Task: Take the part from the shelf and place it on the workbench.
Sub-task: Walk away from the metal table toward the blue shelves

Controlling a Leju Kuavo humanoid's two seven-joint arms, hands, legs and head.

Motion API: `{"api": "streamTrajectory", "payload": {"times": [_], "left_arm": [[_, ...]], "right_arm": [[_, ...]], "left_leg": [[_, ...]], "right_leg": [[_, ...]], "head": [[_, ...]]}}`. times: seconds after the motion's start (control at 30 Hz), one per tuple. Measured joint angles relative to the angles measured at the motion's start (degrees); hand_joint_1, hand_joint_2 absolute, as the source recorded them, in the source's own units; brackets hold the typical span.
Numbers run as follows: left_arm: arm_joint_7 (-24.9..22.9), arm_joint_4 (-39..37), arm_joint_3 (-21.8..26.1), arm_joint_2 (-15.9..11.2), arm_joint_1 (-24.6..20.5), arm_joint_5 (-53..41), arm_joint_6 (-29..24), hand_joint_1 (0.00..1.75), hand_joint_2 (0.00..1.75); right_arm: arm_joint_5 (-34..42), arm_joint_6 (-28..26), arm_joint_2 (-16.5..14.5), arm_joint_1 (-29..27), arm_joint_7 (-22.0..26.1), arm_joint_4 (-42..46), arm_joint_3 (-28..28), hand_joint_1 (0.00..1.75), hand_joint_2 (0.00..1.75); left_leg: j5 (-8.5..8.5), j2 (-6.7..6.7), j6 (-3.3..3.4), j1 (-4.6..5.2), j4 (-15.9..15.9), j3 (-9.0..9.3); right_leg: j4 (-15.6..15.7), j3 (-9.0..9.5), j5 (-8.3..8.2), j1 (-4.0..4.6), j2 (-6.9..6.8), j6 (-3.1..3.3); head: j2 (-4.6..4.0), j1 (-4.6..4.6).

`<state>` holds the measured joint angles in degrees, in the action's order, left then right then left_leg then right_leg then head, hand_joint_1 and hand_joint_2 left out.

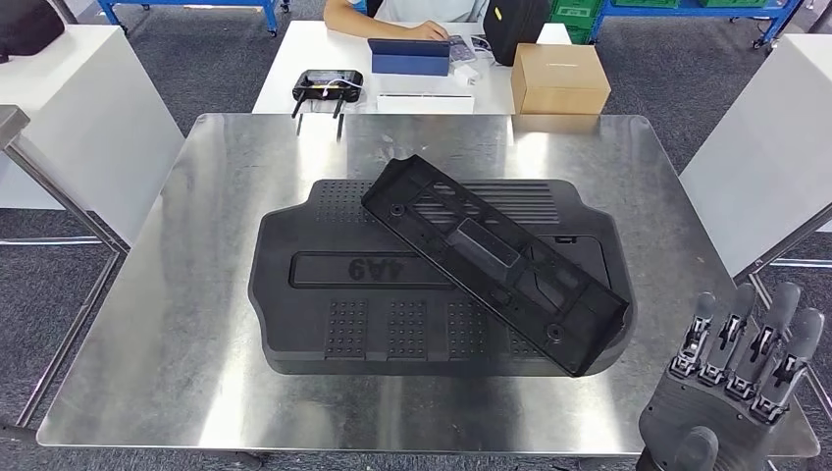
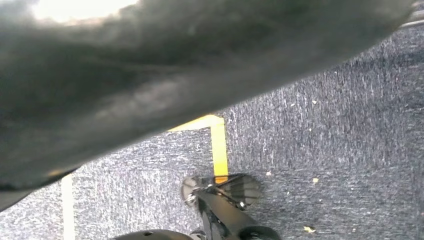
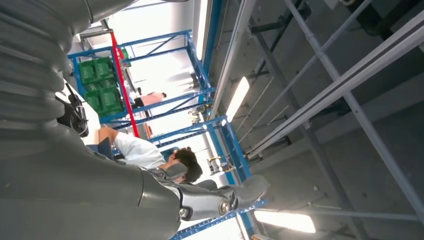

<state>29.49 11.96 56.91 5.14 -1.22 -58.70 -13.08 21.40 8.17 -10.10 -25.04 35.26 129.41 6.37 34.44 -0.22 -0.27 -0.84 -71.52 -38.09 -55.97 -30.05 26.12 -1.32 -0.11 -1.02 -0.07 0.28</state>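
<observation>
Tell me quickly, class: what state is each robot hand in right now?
Left robot hand: cannot be told; its wrist view is blurred dark.
Right robot hand: open, fingers apart, holding nothing, raised beside the workbench.

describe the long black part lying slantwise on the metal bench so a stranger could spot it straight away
Start at the steel workbench in the middle of the head view, where a wide black moulded panel lies flat. Across its top, running diagonally, rests the long black part. It is narrow and open-framed with cut-outs, unlike the broad studded panel beneath.

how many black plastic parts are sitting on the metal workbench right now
2. A large flat black panel lies mid-bench, and a long narrow black part rests diagonally on top of it. Anything beneath them would be hidden.
</observation>
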Motion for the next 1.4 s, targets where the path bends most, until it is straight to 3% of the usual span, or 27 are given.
{"api": "streamTrajectory", "payload": {"times": [0.03, 0.07, 0.1, 0.13, 0.2, 0.27, 0.37, 0.43, 0.5, 0.57, 0.6, 0.67, 0.73, 0.8, 0.87, 0.9, 0.97, 1.03, 1.07, 1.1, 1.17, 1.23, 1.27, 1.33, 1.4], "left_arm": [[0.00, 0.00, 0.00, 0.00, 0.02, -0.25, -0.22, 0.00, 0.00], [0.03, 0.00, -0.01, 0.00, 0.03, -0.45, -0.51, 0.00, 0.00], [0.11, 0.00, -0.01, 0.01, 0.03, -0.61, -0.84, 0.00, 0.00], [0.26, 0.00, -0.01, 0.03, 0.02, -0.73, -1.13, 0.00, 0.00], [0.62, -0.02, -0.02, 0.40, -0.07, -0.79, -1.54, 0.00, 0.00], [0.86, -0.02, -0.02, 0.80, -0.15, -0.83, -1.74, 0.00, 0.00], [0.97, 0.00, -0.02, 0.93, -0.20, -0.93, -1.87, 0.00, 0.00], [0.77, 0.01, -0.02, 0.97, -0.25, -1.10, -1.92, 0.00, 0.00], [0.52, 0.01, -0.02, 0.98, -0.26, -1.16, -1.91, 0.00, 0.00], [0.41, 0.00, -0.02, 1.01, -0.24, -1.17, -1.73, 0.00, 0.00], [0.37, 0.00, -0.02, 1.06, -0.24, -1.19, -1.65, 0.00, 0.00], [0.33, 0.00, -0.02, 1.19, -0.27, -1.23, -1.57, 0.00, 0.00], [0.29, 0.00, -0.02, 1.29, -0.33, -1.26, -1.57, 0.00, 0.00], [0.21, 0.00, -0.02, 1.35, -0.36, -1.27, -1.57, 0.00, 0.00], [0.17, 0.00, -0.02, 1.35, -0.36, -1.30, -1.57, 0.00, 0.00], [0.17, 0.00, -0.02, 1.34, -0.35, -1.31, -1.57, 0.00, 0.00], [0.17, 0.00, -0.02, 1.31, -0.34, -1.33, -1.56, 0.00, 0.00], [0.19, 0.00, -0.02, 1.37, -0.34, -1.38, -1.55, 0.00, 0.00], [0.19, 0.00, -0.02, 1.39, -0.35, -1.44, -1.55, 0.00, 0.00], [0.20, 0.00, -0.02, 1.42, -0.36, -1.54, -1.55, 0.00, 0.00], [0.20, 0.00, -0.02, 1.42, -0.46, -1.71, -1.56, 0.00, 0.00], [0.19, -0.02, -0.02, 1.55, -0.68, -1.81, -1.56, 0.00, 0.00], [0.18, -0.03, -0.02, 1.62, -0.79, -1.85, -1.56, 0.00, 0.00], [0.16, -0.04, -0.02, 1.67, -0.93, -1.91, -1.55, 0.00, 0.00], [0.15, -0.04, -0.02, 1.68, -1.02, -1.94, -1.57, 0.00, 0.00]], "right_arm": [[0.21, 0.01, -0.04, -0.12, -0.01, 0.00, -0.03, 0.00, 1.75], [0.50, 0.01, -0.05, -0.34, -0.01, 0.00, -0.10, 0.00, 1.75], [0.78, 0.01, -0.05, -0.64, 0.00, 0.01, -0.22, 0.00, 1.75], [1.08, 0.02, -0.05, -0.95, 0.03, 0.02, -0.42, 0.00, 1.75], [1.48, 0.05, -0.04, -1.48, 0.16, 0.19, -0.95, 0.00, 1.75], [1.63, 0.10, -0.04, -1.82, 0.30, 0.54, -1.41, 0.00, 1.75], [1.84, 0.33, -0.04, -2.20, 0.33, 0.85, -1.94, 0.00, 1.75], [2.05, 0.69, -0.07, -2.24, 0.23, 0.92, -2.40, 0.00, 1.75], [2.27, 0.96, -0.08, -2.24, 0.00, 0.94, -2.96, 0.00, 1.75], [2.64, 1.07, -0.08, -2.22, -0.39, 0.92, -3.43, 0.00, 1.75], [2.83, 1.11, -0.08, -2.20, -0.61, 0.91, -3.65, 0.00, 1.75], [3.05, 1.16, -0.08, -2.06, -0.95, 0.89, -4.10, 0.00, 1.75], [3.09, 1.21, -0.10, -1.79, -1.08, 0.87, -4.40, 0.00, 1.75], [3.10, 1.26, -0.13, -1.64, -1.10, 0.86, -4.57, 0.00, 1.75], [3.11, 1.28, -0.16, -1.60, -1.10, 0.87, -4.73, 0.00, 1.75], [3.12, 1.29, -0.17, -1.58, -1.10, 0.87, -4.78, 0.00, 1.75], [3.27, 1.34, -0.25, -1.55, -1.18, 0.80, -4.86, 0.00, 1.75], [3.72, 1.44, -0.30, -1.52, -1.42, 0.62, -5.04, 0.00, 1.75], [4.03, 1.52, -0.30, -1.49, -1.56, 0.49, -5.24, 0.00, 1.75], [4.37, 1.64, -0.31, -1.47, -1.76, 0.34, -5.50, 0.00, 1.75], [4.91, 2.03, -0.32, -1.31, -2.18, 0.03, -6.13, 0.00, 1.75], [5.15, 2.49, -0.36, -1.09, -2.56, -0.21, -6.71, 0.00, 1.75], [5.16, 2.75, -0.42, -1.00, -2.68, -0.31, -6.99, 0.00, 1.75], [5.18, 3.17, -0.57, -0.95, -2.93, -0.51, -7.50, 0.00, 1.75], [5.12, 3.68, -0.69, -0.94, -3.34, -0.72, -7.90, 0.00, 1.75]], "left_leg": [[0.81, 0.01, -0.16, -0.07, -2.56, -0.96], [0.46, 0.02, -0.30, -0.21, -3.11, -0.96], [-0.89, 0.03, -0.47, -0.43, -1.43, 0.08], [-2.90, 0.04, -0.69, -0.73, 2.22, 2.05], [-5.38, -0.25, -0.96, -1.07, 9.11, 5.45], [-5.72, -0.59, -0.55, -0.92, 11.24, 6.04], [-6.51, -0.56, 0.86, -0.69, 11.39, 5.31], [-7.11, -0.44, 1.79, -0.70, 11.54, 4.69], [-7.60, -0.31, 2.39, -0.48, 11.52, 3.84], [-8.10, -0.17, 2.59, -0.24, 11.51, 3.07], [-8.36, -0.13, 2.54, -0.17, 11.51, 2.78], [-8.88, -0.13, 2.28, -0.10, 11.51, 2.42], [-9.31, -0.13, 1.75, 0.07, 11.53, 2.26], [-9.78, -0.08, 0.99, 0.06, 11.83, 2.30], [-9.80, -0.04, 0.23, -0.16, 11.78, 2.21], [-8.77, -0.03, -0.04, -0.22, 10.75, 1.83], [-4.45, -0.02, -0.43, -0.32, 5.21, -0.12], [-0.54, -0.02, -0.82, -0.38, -1.66, -2.25], [0.02, -0.01, -0.98, -0.43, -3.23, -2.36], [-0.56, 0.01, -1.09, -0.51, -2.46, -1.31], [-3.19, 0.01, -1.30, -0.81, 4.19, 3.22], [-4.73, -0.24, -0.96, -0.78, 9.95, 6.51], [-4.86, -0.39, -0.57, -0.62, 10.99, 6.86], [-5.40, -0.50, 0.53, -0.27, 11.07, 6.32], [-6.17, -0.31, 1.64, -0.22, 11.31, 5.70]], "right_leg": [[-0.07, -0.06, 0.00, -0.01, -0.02, -0.01], [-0.16, -0.06, 0.00, -0.07, -0.02, -0.02], [-0.31, -0.03, 0.03, -0.19, 0.01, -0.06], [-0.53, 0.00, 0.12, -0.35, 0.04, -0.21], [-1.32, -0.37, 0.43, -0.25, 0.12, -0.83], [-1.71, -0.97, 0.44, 0.00, 0.21, -1.71], [-2.07, -1.74, 0.52, -0.16, 0.27, -2.56], [-6.25, -3.95, 3.01, -0.21, 0.24, -2.27], [-13.85, -7.47, 6.55, -0.17, 0.22, -1.84], [-17.75, -8.87, 7.90, -0.11, 0.22, -2.07], [-16.31, -7.78, 7.33, -0.04, 0.21, -2.38], [-8.25, -2.88, 5.10, 0.22, 0.20, -2.76], [-1.94, 0.56, 3.45, 0.66, 0.20, -2.36], [-0.89, 0.78, 2.77, 1.09, 0.20, -1.53], [-0.54, 0.74, 1.90, 0.79, 0.16, -0.72], [-0.33, 0.67, 1.41, 0.54, 0.11, -0.29], [-0.20, 0.49, 0.69, 0.22, -0.05, 0.28], [-0.33, -0.01, 0.26, 0.30, -0.15, 0.42], [-0.44, -0.29, 0.10, 0.32, -0.17, 0.37], [-0.61, -0.54, -0.01, 0.28, -0.17, 0.28], [-1.25, -1.00, -0.06, 0.18, -0.16, 0.08], [-2.14, -1.63, 0.02, 0.43, -0.14, -0.45], [-2.37, -1.91, -0.05, 0.53, -0.13, -0.85], [-2.29, -2.29, -0.50, 0.45, -0.09, -1.69], [-3.24, -3.20, 0.29, 0.27, -0.01, -2.07]], "head": [[0.00, 0.01], [0.00, -0.02], [0.00, 0.00], [0.00, -0.03], [-0.01, -0.14], [-0.01, -0.17], [-0.01, -0.08], [-0.01, 0.05], [0.00, 0.14], [-0.01, 0.12], [-0.01, 0.11], [-0.01, 0.14], [0.00, 0.05], [-0.01, -0.04], [-0.01, -0.08], [-0.01, -0.15], [-0.01, -0.28], [-0.01, -0.32], [-0.01, -0.32], [-0.01, -0.32], [-0.01, -0.32], [-0.01, -0.27], [0.00, -0.21], [-0.01, -0.07], [-0.02, -0.05]]}}
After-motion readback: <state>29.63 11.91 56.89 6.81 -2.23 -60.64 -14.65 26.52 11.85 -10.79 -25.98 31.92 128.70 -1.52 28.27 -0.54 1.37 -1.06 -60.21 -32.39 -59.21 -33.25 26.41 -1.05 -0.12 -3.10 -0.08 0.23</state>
